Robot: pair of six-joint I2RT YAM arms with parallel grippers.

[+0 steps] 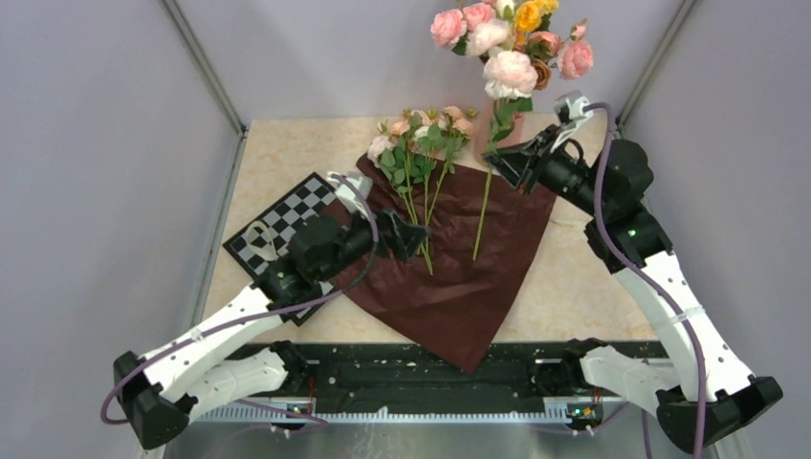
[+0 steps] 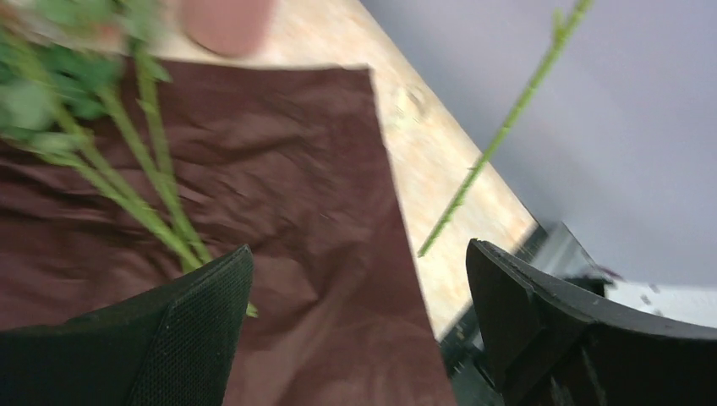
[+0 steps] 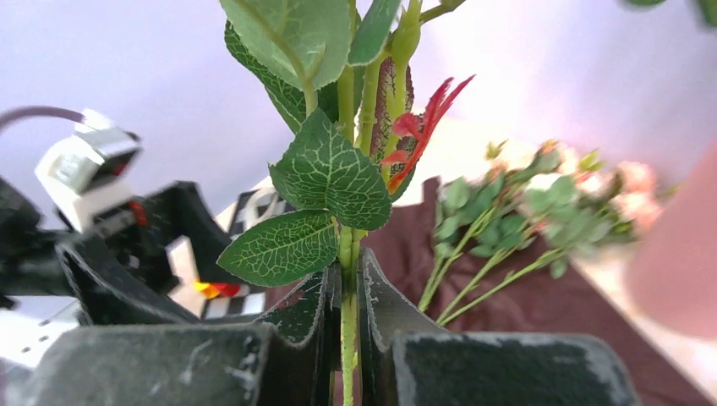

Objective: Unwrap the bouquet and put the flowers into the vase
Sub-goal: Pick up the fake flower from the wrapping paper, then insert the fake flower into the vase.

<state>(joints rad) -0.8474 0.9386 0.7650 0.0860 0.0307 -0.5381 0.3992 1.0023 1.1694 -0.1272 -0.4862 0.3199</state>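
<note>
At the left of the top view a checkered board (image 1: 277, 228) lies half under the left arm. Right of it, the left gripper (image 1: 413, 239) hovers high over the dark red paper (image 1: 459, 282). Its fingers (image 2: 203, 321) are spread wide with nothing between them, released above the lower ends of the stems.

The paper is spread flat in the middle of the table (image 1: 287, 153), so the unwrapping looks done. No ribbon can be made out.

A few of the flowers (image 1: 426, 143) lie on the paper in a loose bunch, with their blooms past its upper edge at top centre. These are left to move.

Further right, one stem (image 1: 481, 215) hangs upright, its lower end over the paper. The right gripper (image 1: 507, 164) has its fingers (image 3: 296, 321) clenched on that stem just under its leaves.

Just behind it, at the upper right, stands the vase (image 1: 497, 134), mostly hidden. The larger roses (image 1: 512, 33) rise above it. The held stem is beside the vase, not yet in it, but the placing is well under way.
</note>
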